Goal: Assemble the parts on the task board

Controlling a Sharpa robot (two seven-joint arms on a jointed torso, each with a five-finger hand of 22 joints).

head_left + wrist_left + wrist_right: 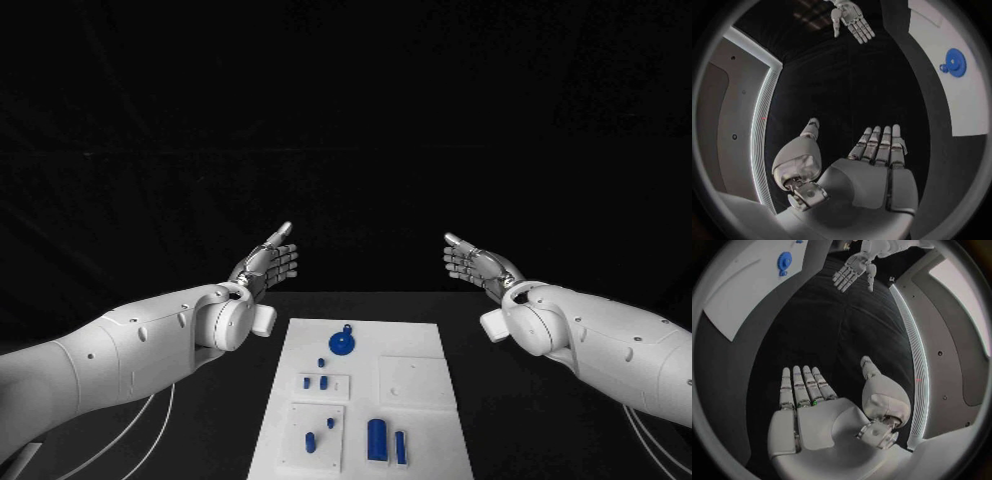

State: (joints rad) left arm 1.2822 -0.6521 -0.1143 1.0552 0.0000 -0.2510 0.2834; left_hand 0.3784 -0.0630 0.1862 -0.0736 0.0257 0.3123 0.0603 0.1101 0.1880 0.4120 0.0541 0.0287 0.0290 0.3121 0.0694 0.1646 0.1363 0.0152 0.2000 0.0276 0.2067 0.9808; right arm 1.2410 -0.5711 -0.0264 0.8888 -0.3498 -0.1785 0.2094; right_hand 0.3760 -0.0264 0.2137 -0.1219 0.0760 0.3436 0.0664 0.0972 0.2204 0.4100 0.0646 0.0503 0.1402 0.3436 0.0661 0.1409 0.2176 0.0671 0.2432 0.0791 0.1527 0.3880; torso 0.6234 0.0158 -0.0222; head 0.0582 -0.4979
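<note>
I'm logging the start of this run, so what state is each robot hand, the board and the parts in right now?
Left robot hand: raised above the table, fingers extended, holding nothing.
Right robot hand: raised, fingers extended, holding nothing.
Task board: flat on the table, untouched by either hand.
Round blue part: on the board's far end.
Long blue parts: on the board's near end, side by side.

— What are the arms like?
— Smooth white shells, rounded at the wrist, dotted with small dark screw holes. Thin pale cables trail under each forearm.
— And the hands?
— The left hand [265, 264] and right hand [476, 264] are silver metal, segmented fingers, a bulbous thumb base with exposed metal fittings.
</note>
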